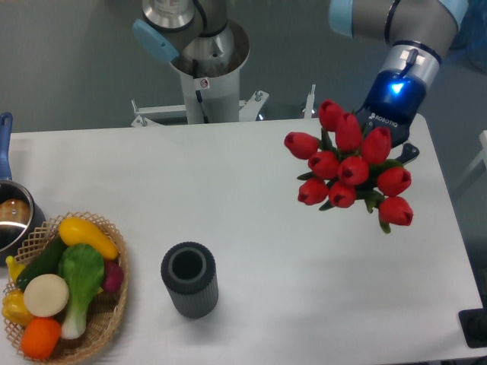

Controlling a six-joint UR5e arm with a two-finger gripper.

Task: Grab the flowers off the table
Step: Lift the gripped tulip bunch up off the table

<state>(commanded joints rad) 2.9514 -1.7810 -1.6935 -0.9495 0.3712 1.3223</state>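
And there are the flowers [351, 165], a bunch of red tulips well up off the white surface [251, 228], over its far right part, blooms facing the camera. The pincer [384, 156] sits right behind them, mostly hidden by the blooms; how far its jaws are open cannot be told from here, though the bunch hangs from that spot. A blue light glows on the wrist, and white lettering on the black housing looks like "ROBOTIQ".

Nothing stands beneath the bunch. Nearer the front, a dark ribbed cylinder [189, 278] stands upright, open at the top and showing nothing inside, well apart from the flowers. At the left edge a wicker basket [114, 308] holds a yellow squash, a green-and-white leafy vegetable, an orange, a dark cucumber and a pale round slice. Just behind it, a metal pot [14, 217] with a blue handle.
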